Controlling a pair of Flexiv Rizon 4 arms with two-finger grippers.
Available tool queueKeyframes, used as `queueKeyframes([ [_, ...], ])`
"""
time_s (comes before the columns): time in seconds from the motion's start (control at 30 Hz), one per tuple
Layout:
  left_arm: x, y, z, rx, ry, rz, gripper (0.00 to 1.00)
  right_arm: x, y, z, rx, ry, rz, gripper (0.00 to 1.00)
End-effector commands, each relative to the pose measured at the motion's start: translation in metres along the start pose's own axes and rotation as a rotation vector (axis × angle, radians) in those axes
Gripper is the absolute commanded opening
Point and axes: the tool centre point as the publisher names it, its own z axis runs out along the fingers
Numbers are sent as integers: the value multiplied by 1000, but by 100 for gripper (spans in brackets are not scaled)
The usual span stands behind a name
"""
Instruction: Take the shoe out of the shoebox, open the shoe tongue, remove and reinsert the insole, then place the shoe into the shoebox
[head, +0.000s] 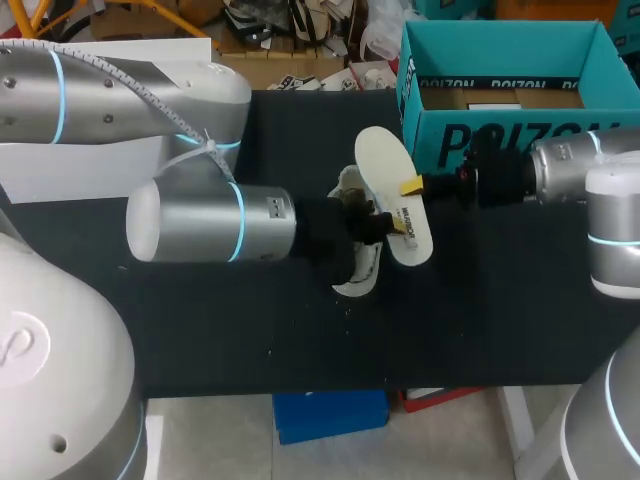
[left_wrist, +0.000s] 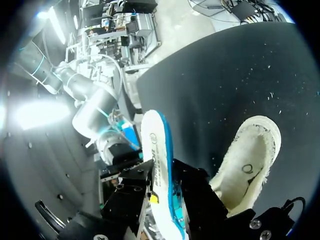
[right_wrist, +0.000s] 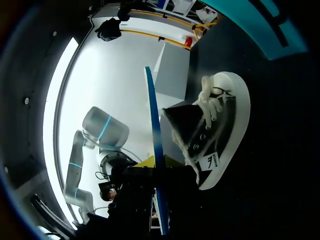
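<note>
- While the shoe (right_wrist: 222, 122) is lying on its side on the black table (head: 200, 320), where is the left gripper (head: 366, 227) sitting?
- It is sitting right at the insole, with its arm coming in from the left side. This claw is slightly apart
- And where is the insole (head: 392, 190) now?
- It is hanging outside the shoe, just beside it on the right. Its white face is looking up and its blue edge is showing in the wrist views. I cannot tell whether it is touching the shoe
- Who is holding it?
- The right gripper (right_wrist: 157, 162) is clamping it, with one yellow tip pressing on each face
- And what is standing farther back?
- The teal shoebox (head: 520, 140) is standing open at the far right of the table, apart from the shoe, and a brown bottom is showing inside
</note>
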Motion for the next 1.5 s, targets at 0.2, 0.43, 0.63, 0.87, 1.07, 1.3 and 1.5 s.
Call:
queueKeyframes([
  [0.2,4,-9,-4,17,-51,-35,100,3,-3,0,0,-14,2,0],
  [0.43,7,-21,-28,32,135,-70,100,7,-4,2,8,-23,-4,0],
  [0.63,12,-28,-52,31,379,-92,100,11,-6,4,15,-28,-10,0],
  [0.87,16,-20,-75,-49,530,-234,100,15,-8,7,19,-27,-21,0],
  [1.07,17,-17,-81,-110,535,-288,100,18,-11,6,17,-31,-27,0],
  [1.3,17,-17,-81,-110,535,-288,100,22,-13,4,19,-41,-28,0],
  [1.5,14,-14,-80,-128,514,-302,100,26,-15,4,16,-47,-31,0],
])
